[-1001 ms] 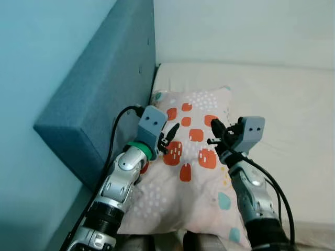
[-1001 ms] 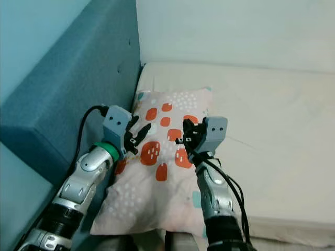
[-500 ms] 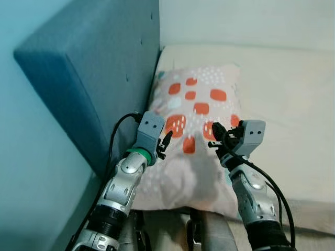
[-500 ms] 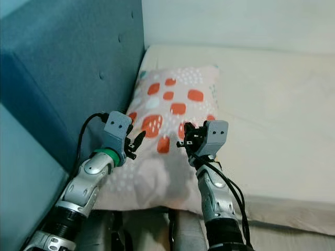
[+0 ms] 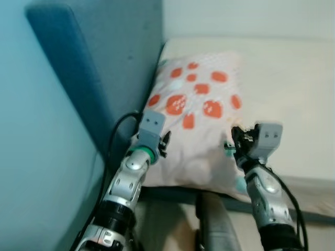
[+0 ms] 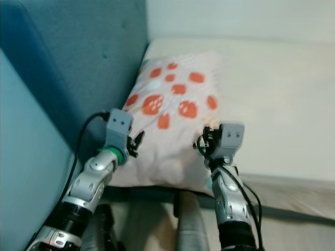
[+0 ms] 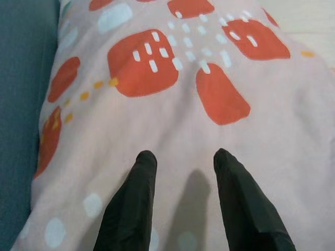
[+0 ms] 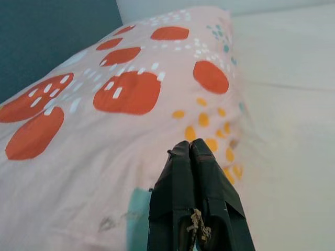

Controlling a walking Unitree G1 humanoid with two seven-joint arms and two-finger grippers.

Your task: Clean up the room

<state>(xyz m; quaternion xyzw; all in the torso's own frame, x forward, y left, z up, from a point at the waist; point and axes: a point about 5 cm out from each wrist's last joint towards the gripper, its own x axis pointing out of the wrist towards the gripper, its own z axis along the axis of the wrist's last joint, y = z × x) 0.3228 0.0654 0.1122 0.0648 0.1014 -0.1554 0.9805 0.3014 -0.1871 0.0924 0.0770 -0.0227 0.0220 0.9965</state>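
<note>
A pale pink pillow (image 5: 201, 104) with orange blotches lies on the cream bed, pushed against the blue headboard. My left gripper (image 7: 184, 157) hovers open over the pillow's near left part, its two black fingers (image 7: 144, 178) spread apart with only fabric below them. In the left eye view that gripper (image 5: 165, 142) sits at the pillow's left edge. My right gripper (image 8: 189, 149) is shut, fingers pressed together with nothing seen between them, just above the pillow's near right corner (image 5: 234, 141).
The padded blue headboard (image 5: 104, 68) runs along the left of the bed. A light blue wall (image 5: 31, 157) stands beyond it. The cream mattress (image 5: 293, 104) stretches to the right of the pillow, with its front edge (image 5: 309, 183) close to my arms.
The whole view has shifted as the camera moved. Both grippers now sit at the pillow's near edge instead of over its middle, and the pillow still lies against the headboard.
</note>
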